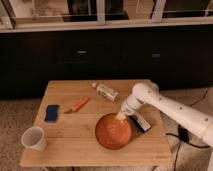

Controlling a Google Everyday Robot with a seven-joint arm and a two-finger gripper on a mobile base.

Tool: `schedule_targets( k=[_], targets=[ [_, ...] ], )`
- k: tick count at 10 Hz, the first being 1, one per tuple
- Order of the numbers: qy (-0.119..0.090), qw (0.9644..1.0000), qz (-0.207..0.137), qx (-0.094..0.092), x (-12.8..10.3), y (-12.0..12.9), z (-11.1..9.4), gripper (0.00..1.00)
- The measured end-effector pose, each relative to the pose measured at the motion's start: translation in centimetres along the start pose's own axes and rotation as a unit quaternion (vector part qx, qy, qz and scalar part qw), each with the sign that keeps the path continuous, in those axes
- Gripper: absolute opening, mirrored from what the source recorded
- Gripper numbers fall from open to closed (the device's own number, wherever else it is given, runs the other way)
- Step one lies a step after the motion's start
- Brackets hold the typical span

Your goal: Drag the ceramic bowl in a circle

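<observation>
The ceramic bowl (114, 132) is a wide, shallow orange-brown dish on the wooden table (75, 150), right of centre and near the front. My gripper (121, 116) reaches down from the right on the white arm and sits at the bowl's far right rim, touching it. The arm covers the gripper's upper part.
A white cup (34, 138) stands at the front left. A blue sponge (52, 112) and an orange carrot (77, 105) lie at the left. A small bottle (106, 91) lies at the back. A dark packet (141, 123) lies right of the bowl, near the table's right edge.
</observation>
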Motion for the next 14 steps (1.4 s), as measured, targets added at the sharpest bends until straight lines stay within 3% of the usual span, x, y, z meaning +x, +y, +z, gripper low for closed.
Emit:
schedule_targets(
  k=[3, 6, 8, 11, 14],
  targets=[
    [-0.01, 0.9998, -0.016, -0.001, -4.1, -0.1, 0.7, 0.02],
    [-0.013, 0.9987, -0.047, -0.015, -9.4, 3.0, 3.4, 0.02],
    [-0.01, 0.9954, -0.089, -0.033, -12.6, 7.0, 5.9, 0.02],
    [-0.005, 0.991, -0.122, -0.054, -13.4, 11.6, 7.8, 0.02],
    [-0.001, 0.991, -0.12, -0.058, -11.1, 13.5, 7.9, 0.02]
  ],
)
